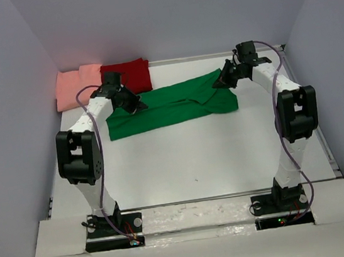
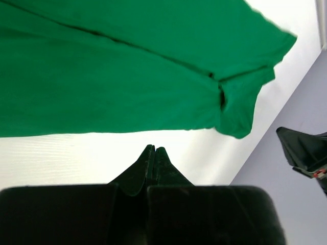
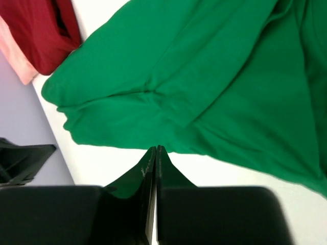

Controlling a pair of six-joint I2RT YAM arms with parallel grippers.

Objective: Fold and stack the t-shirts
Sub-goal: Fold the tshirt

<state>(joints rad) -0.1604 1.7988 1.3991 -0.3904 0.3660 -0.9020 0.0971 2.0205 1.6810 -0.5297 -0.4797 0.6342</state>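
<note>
A bright green t-shirt (image 1: 169,106) lies crosswise on the far half of the white counter (image 1: 195,157). It is flattened but rumpled, with folds gathered toward its right end. At the far left corner of the counter a salmon-pink t-shirt (image 1: 77,84) and a dark red t-shirt (image 1: 128,75) sit side by side as compact bundles. The pink one is on the left and touches the red one. The near right corner of the dark red t-shirt is just beside the far edge of the green t-shirt.

The left end effector (image 1: 132,105) is at the left end of the green t-shirt. In the left wrist view its fingers (image 2: 148,163) are closed, pressed tip to tip with nothing between them. They are over bare counter, apart from the shirt's edge (image 2: 112,76).

The right end effector (image 1: 221,81) is at the far right end of the green t-shirt. In the right wrist view its fingers (image 3: 164,166) are also closed together and no cloth shows between them. Their tips line up with the edge of the green fabric (image 3: 204,76). They do not touch it. The same view shows the dark red (image 3: 46,30) and salmon-pink (image 3: 18,61) shirts beyond the green one.
</note>
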